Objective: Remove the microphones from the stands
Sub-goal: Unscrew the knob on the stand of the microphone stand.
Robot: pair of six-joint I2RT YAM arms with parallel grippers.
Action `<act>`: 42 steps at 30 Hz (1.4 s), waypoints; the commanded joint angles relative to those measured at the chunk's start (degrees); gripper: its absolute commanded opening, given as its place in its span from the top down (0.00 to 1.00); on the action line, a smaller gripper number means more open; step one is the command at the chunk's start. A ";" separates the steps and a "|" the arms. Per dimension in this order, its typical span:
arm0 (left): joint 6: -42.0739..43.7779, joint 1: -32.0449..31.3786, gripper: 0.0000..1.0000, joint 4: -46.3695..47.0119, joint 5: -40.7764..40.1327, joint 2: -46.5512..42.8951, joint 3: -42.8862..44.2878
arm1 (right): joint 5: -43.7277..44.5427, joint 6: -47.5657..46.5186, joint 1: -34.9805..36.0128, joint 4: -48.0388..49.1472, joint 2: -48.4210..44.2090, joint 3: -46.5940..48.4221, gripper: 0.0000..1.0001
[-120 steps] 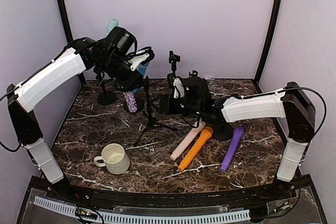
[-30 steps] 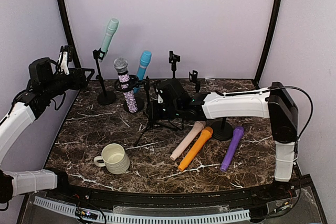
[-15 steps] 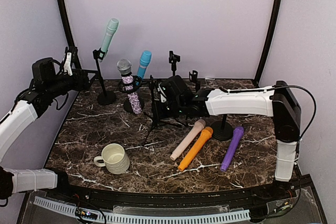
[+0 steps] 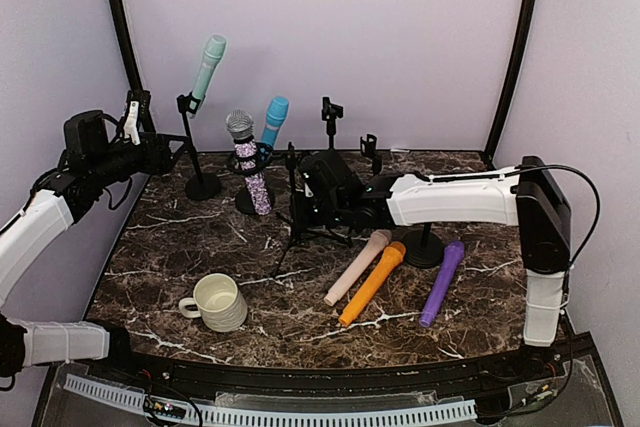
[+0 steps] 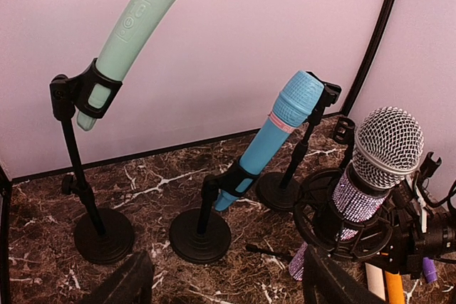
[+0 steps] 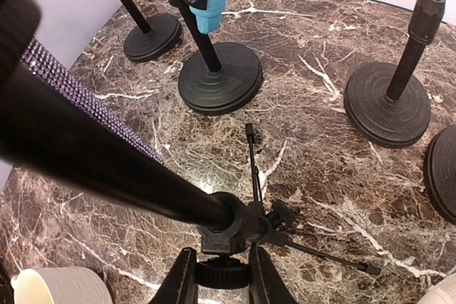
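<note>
A sparkly purple microphone with a silver grille sits in the black shock mount of a tripod stand. My right gripper is low on that stand. In the right wrist view the right gripper is shut on the stand's black knob, under the pole. My left gripper hangs at the far left, well apart from the microphone. In the left wrist view the left gripper is open and holds nothing.
A mint microphone and a blue microphone stand clipped in round-base stands at the back. Pink, orange and purple microphones lie at the front right. A cream mug sits front left. Two bare stands stand behind.
The tripod stand with the sparkly microphone has shifted slightly right in my right gripper. My left arm has moved out to the far left. My left gripper has opened wider and my right gripper has closed on the stand.
</note>
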 commanded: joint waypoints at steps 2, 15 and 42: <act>0.10 -0.07 0.26 1.58 0.99 -0.23 -0.87 | 1.47 1.30 -1.02 0.45 -1.53 -4.95 0.67; 0.42 -0.02 0.26 1.56 0.17 -0.58 -0.96 | -22.71 9.82 -6.96 19.05 -10.66 -17.14 0.28; 0.48 -0.03 0.26 1.58 -0.44 -0.20 -0.96 | -30.73 17.05 -9.37 29.84 -3.84 -17.36 0.60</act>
